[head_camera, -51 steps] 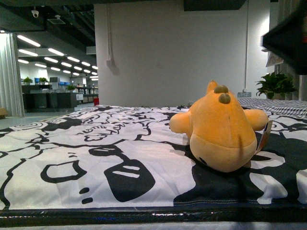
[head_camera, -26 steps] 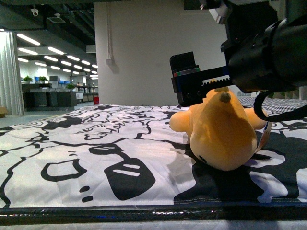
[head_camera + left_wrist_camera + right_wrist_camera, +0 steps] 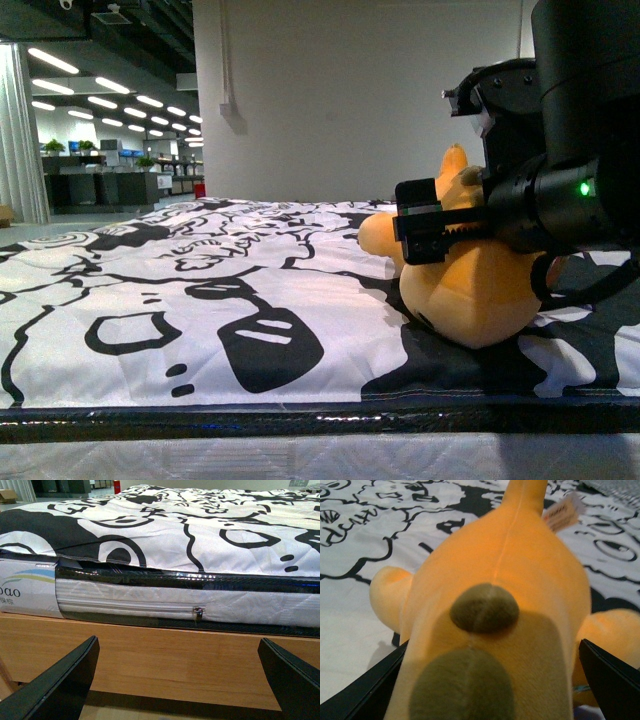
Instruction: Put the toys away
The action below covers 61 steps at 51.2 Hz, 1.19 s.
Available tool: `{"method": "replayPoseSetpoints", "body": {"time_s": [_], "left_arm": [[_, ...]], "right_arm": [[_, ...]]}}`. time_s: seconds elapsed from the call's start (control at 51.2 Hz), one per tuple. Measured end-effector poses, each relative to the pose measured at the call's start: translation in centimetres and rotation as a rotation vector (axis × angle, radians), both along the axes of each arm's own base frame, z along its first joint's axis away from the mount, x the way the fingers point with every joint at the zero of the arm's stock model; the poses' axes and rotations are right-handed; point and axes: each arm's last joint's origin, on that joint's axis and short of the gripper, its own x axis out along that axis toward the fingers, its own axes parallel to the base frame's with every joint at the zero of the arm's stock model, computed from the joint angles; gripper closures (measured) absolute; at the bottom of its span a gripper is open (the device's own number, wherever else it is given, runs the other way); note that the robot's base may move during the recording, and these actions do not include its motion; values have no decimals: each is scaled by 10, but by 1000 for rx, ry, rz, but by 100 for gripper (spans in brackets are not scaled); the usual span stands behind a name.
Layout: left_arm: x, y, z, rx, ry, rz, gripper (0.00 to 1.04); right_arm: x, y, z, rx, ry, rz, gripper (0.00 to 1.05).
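My right claw point(image 3: 493, 647) is spread wide, one finger on each side of the orange plush animal point(image 3: 470, 295), and has nothing clamped. The plush lies belly-down on top of the mattress point(image 3: 150, 602), toward its right side and near its front edge, on the black-and-white cartoon cover point(image 3: 200, 300). To do this grasp well, I judge that I should sink lower over the mattress until the fingers bracket the widest part of the body. They should sit below the two brown bumps point(image 3: 484, 607) on its back rather than on them. Then I should close slowly, because the stuffing will give and a shallow pinch would likely slide off the rounded fabric. I would also keep the fingertips off the cover, or I may lift a fold of it with the toy. The paper tag point(image 3: 562, 511) at the far end of the plush is not worth gripping. My left claw point(image 3: 177, 641) is also open and empty. It hangs low, in front of the mattress side with its zip pull point(image 3: 198, 612), just above the wooden bed frame point(image 3: 150, 655), so it does not crowd the pick. Nothing else lies on the mattress near the plush. No basket or bin shows in any view, so I cannot tell where the toy should go.
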Motion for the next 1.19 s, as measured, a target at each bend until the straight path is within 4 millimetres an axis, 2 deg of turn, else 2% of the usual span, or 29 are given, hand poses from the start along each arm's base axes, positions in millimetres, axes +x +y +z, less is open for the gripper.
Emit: {"method": "replayPoseSetpoints", "body": {"time_s": [0.137,0.351,0.507,0.644,0.742,0.8,0.937,1.015,1.19], "left_arm": [[0,0,0,0,0,0,6],[0,0,0,0,0,0,6],[0,0,0,0,0,0,6],[0,0,0,0,0,0,6],[0,0,0,0,0,0,6],[0,0,0,0,0,0,6],[0,0,0,0,0,0,6],[0,0,0,0,0,0,6],[0,0,0,0,0,0,6]], "right_arm": [[-6,1,-21,92,62,36,6],[-11,5,-27,140,49,56,8],[-16,10,-19,136,7,68,35],[-27,8,-3,145,-37,107,57],[-41,3,14,162,-85,146,71],[-53,-5,29,175,-129,164,79],[-74,-26,49,188,-192,175,88],[-94,-49,60,191,-236,165,92],[-143,-97,59,183,-278,163,93]]}}
